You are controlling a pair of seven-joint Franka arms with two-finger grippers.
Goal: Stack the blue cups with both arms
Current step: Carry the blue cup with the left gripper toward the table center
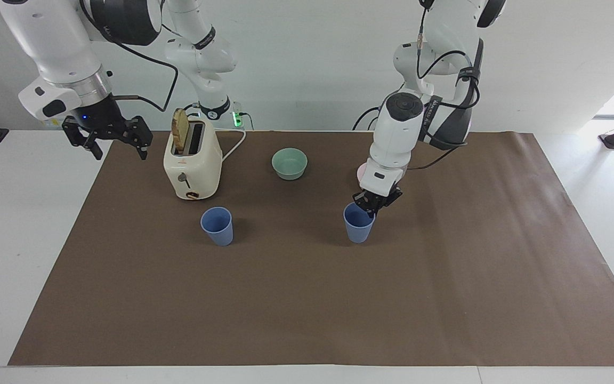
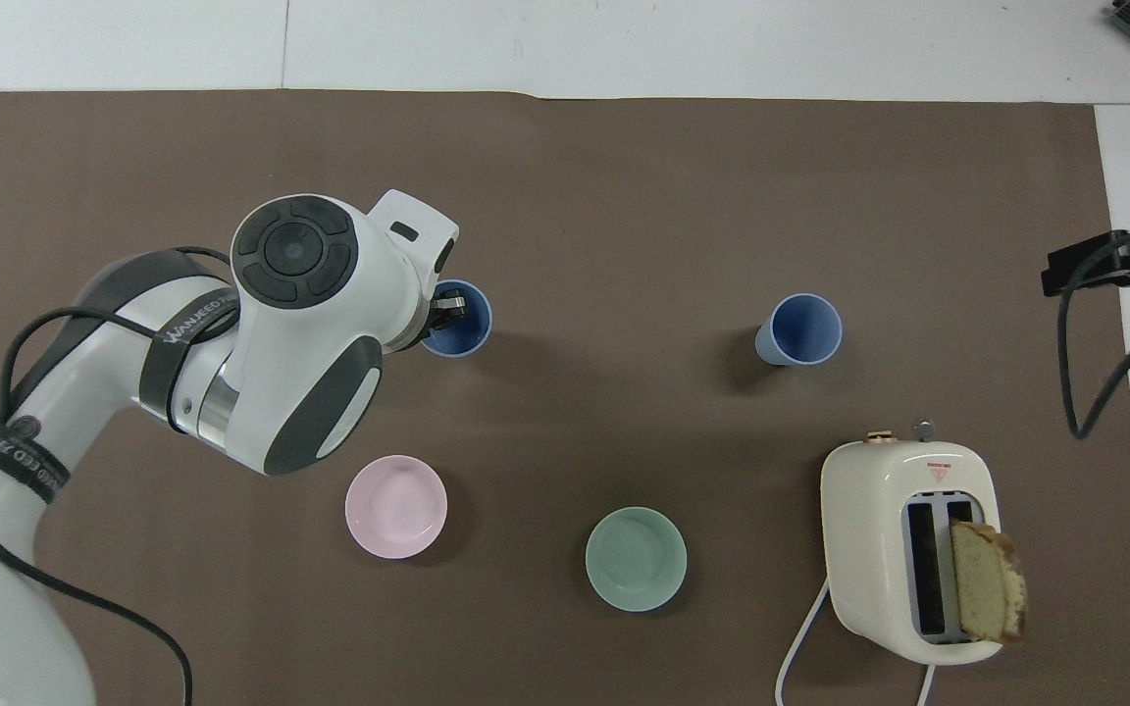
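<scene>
Near the pink bowl [image 1: 361, 172], left gripper [image 1: 372, 205] pinches a blue cup's [image 1: 358, 223] rim.
</scene>
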